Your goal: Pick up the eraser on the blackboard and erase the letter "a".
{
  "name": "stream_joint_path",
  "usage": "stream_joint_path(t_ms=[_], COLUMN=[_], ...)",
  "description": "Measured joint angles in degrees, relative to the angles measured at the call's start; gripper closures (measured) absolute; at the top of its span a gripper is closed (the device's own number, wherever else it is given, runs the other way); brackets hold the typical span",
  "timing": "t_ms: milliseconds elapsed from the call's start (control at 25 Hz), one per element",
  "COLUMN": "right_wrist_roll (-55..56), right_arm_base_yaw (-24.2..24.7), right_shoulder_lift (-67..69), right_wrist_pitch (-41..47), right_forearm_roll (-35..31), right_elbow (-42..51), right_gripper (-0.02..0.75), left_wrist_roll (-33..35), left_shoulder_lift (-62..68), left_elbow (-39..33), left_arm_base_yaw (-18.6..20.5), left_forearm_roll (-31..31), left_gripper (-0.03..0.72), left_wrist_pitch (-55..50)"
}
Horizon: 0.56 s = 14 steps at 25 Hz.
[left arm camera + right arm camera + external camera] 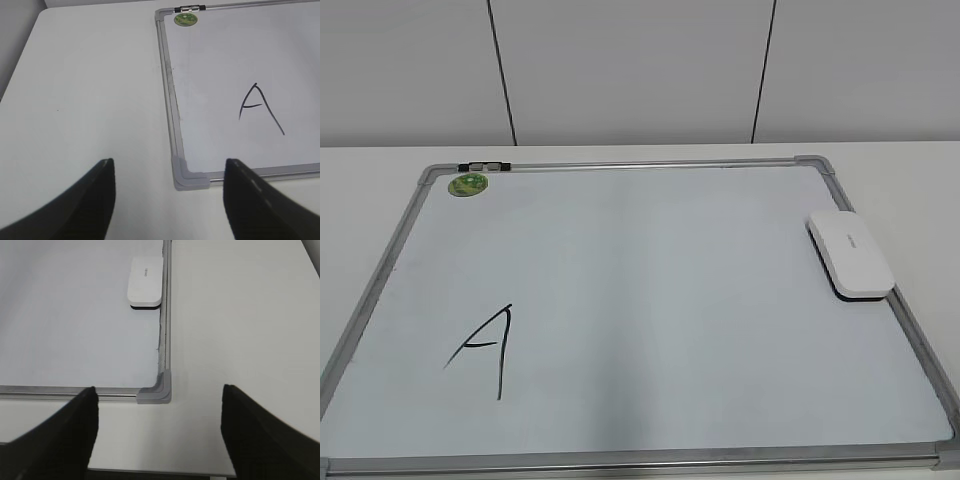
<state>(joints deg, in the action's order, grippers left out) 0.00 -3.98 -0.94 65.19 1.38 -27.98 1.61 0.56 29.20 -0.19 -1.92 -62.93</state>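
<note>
Both grippers, left gripper (167,172) and right gripper (157,400), hang wide open and empty near the blackboard (620,462), which carries the eraser (850,254) at its right frame.

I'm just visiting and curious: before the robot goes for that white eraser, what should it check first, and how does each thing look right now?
1. Eraser reachable: ok, it lies flat at the blackboard's right edge, nothing on it.
2. Right gripper ready: ok, open, holding nothing, hovering near the board's corner.
3. Left gripper out of the way: ok, open, over the opposite corner.
4. Letter to erase found: ok, the only mark visible is an angular capital A.
5. Green magnet clear of the wiping area: ok, far corner.
</note>
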Motion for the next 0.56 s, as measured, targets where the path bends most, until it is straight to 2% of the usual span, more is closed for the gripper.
stream_joint_path(t_ms=[560], right_wrist_roll=[0.0], right_arm_base_yaw=[0.0], right_shoulder_lift=[0.0], right_wrist_pitch=[0.0], right_forearm_roll=[0.0], right_elbow=[0.0], right_gripper=[0.17], left_wrist_roll=[0.0], left_shoulder_lift=[0.0], left_elbow=[0.0], left_arm_base_yaw=[0.0], left_forearm_roll=[0.0], left_gripper=[0.21], left_wrist_pitch=[0.0])
